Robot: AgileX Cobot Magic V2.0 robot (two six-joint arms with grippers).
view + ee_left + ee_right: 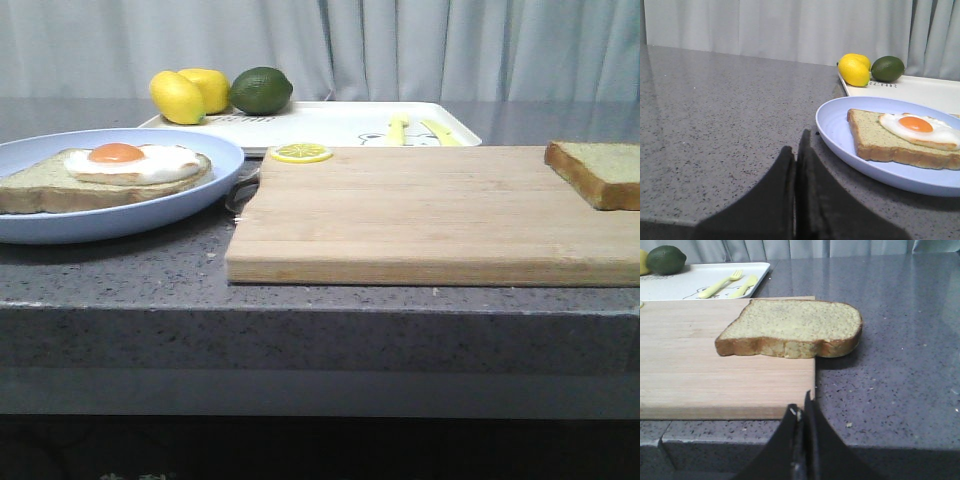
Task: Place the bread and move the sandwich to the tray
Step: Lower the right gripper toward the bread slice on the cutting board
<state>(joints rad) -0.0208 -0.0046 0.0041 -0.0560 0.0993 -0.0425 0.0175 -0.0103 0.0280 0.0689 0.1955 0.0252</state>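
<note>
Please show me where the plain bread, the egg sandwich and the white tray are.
bread (795, 325): right wrist view, middle of its top face.
sandwich (880, 137): left wrist view, bare crumb beside the egg.
tray (340, 122): front view, bare white floor.

A wooden cutting board (430, 215) lies near the front edge of the grey stone counter (120, 265), a lemon slice (301, 153) at its far-left corner. A pale-blue plate (150, 205) sits left; two lemons (188, 94) and a lime (261, 90) (dark green) behind.
</note>
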